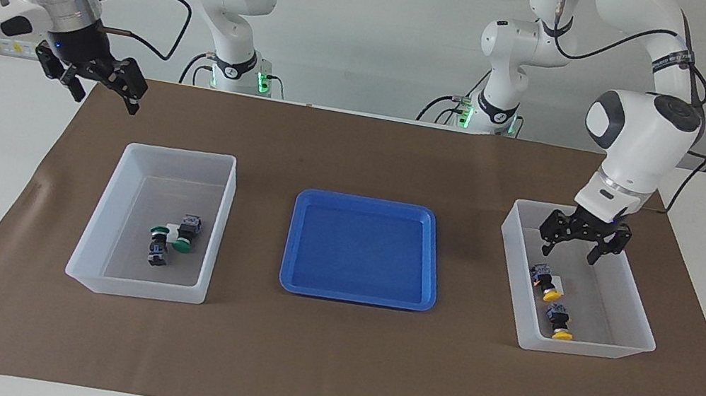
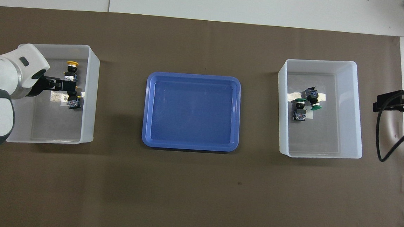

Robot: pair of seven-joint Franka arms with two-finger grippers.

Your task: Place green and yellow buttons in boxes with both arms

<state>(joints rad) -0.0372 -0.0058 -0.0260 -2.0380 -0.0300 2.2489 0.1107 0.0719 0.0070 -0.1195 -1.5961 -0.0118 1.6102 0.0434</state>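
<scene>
Hovering my left gripper wide open and empty over the bin at my left arm's end, I see both yellow buttons lying inside. Both green buttons lie in the other bin; my right gripper, spread and empty, waits raised beside it. Nothing looks left to place.

light: bright, even, from above | shadows: soft, faint beside bins | glare: none | focus: sharp throughout
</scene>
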